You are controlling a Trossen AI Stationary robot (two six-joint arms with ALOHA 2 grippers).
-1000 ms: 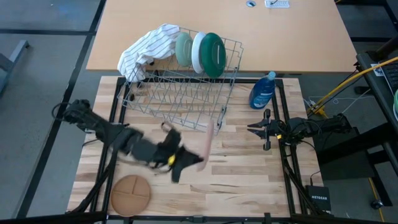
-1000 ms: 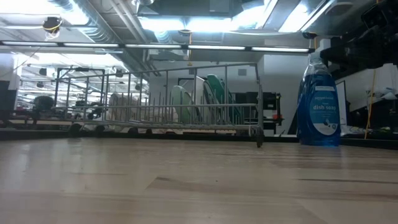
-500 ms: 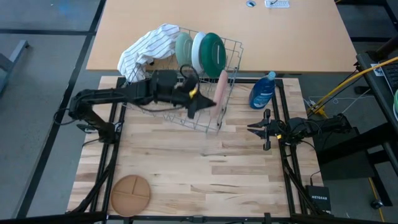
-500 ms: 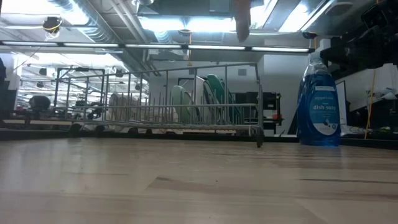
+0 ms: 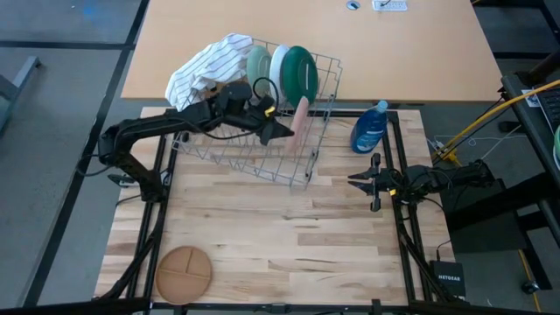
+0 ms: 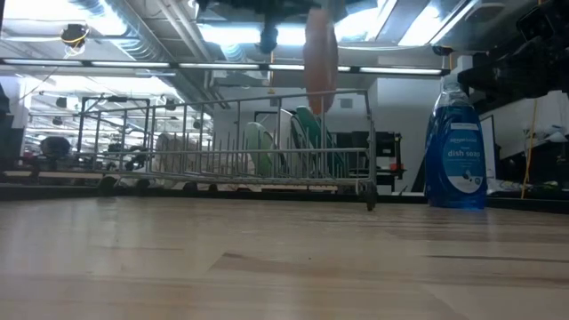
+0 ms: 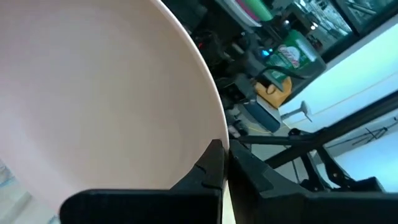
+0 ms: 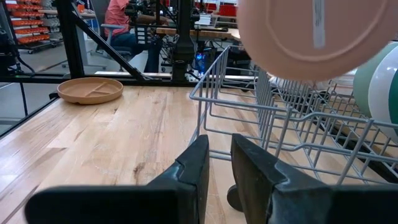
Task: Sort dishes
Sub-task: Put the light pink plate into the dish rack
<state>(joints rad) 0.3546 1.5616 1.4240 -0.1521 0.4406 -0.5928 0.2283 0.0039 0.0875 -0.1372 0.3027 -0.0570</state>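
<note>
My left gripper (image 5: 282,131) reaches over the wire dish rack (image 5: 223,144) and is shut on the pink plate (image 5: 301,122), which stands on edge over the rack's right end. The plate also shows in the low view (image 6: 320,58) and the right wrist view (image 8: 311,31). The pale sage plate (image 5: 257,68), the white plate (image 5: 280,74) and the dark green plate (image 5: 304,77) stand on edge in the rack's far end. The tan-brown plate (image 5: 184,273) lies flat at the table's near left. My right gripper (image 5: 354,182) waits open at the table's right. My left gripper pinches the pink plate's rim (image 7: 214,134) between its two fingers, one finger (image 7: 208,174) on each face. The fingers come from the table's left. The plate stands upright on edge, clear of the table, its lower edge about level with the rack's top rail.
A striped white cloth (image 5: 206,70) hangs over the rack's far left corner. A blue dish-soap bottle (image 5: 369,128) stands right of the rack. Bare wooden tabletop (image 5: 289,245) lies between the rack and the near edge.
My left gripper has carried the pink plate from high over the table's near middle toward the far edge, over the rack. In the last half second it has come down, so the plate hangs lower over the rack's right end. The plate stays on edge.
</note>
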